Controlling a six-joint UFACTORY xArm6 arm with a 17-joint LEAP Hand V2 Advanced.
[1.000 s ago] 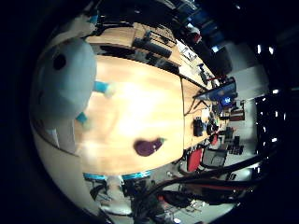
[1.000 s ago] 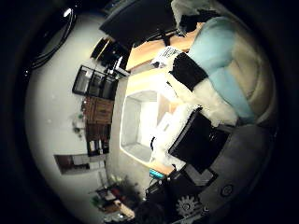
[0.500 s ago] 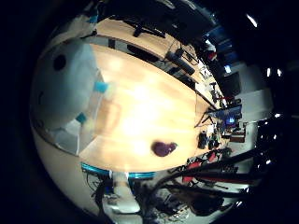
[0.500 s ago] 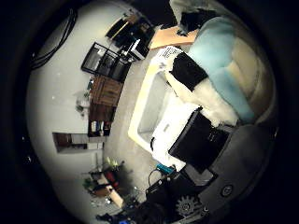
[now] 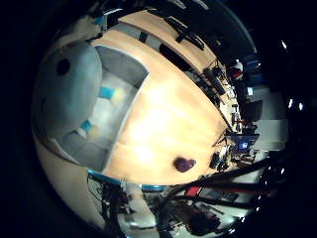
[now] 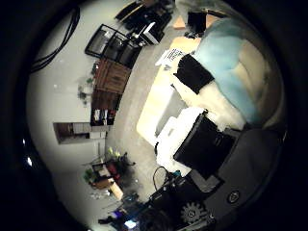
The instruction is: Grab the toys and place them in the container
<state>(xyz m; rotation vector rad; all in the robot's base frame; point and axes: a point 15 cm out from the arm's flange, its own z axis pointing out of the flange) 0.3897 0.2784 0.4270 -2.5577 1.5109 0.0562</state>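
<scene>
My hand (image 6: 204, 142) is shut on a cream and teal plush toy (image 6: 236, 60); its black and white fingers (image 6: 195, 73) press into the plush. In the right little finger side palm view the plush toy (image 5: 65, 87) fills the space close to the palm and hangs over a grey open container (image 5: 127, 71) that stands at one end of the wooden table (image 5: 168, 119). A small purple toy (image 5: 184, 164) lies on the table, far from the container. The thumb side view shows the container's pale wall (image 6: 154, 108) beside the plush.
Beyond the table are desks with monitors and chairs (image 5: 238, 99). The thumb side view shows the grey floor (image 6: 67, 91) with dark shelves and cabinets (image 6: 108, 72) along it. The table's edge runs close to the container.
The hand has carried the plush toy across the table. The grey container has come into view under the plush. The purple toy now lies farther from the palm.
</scene>
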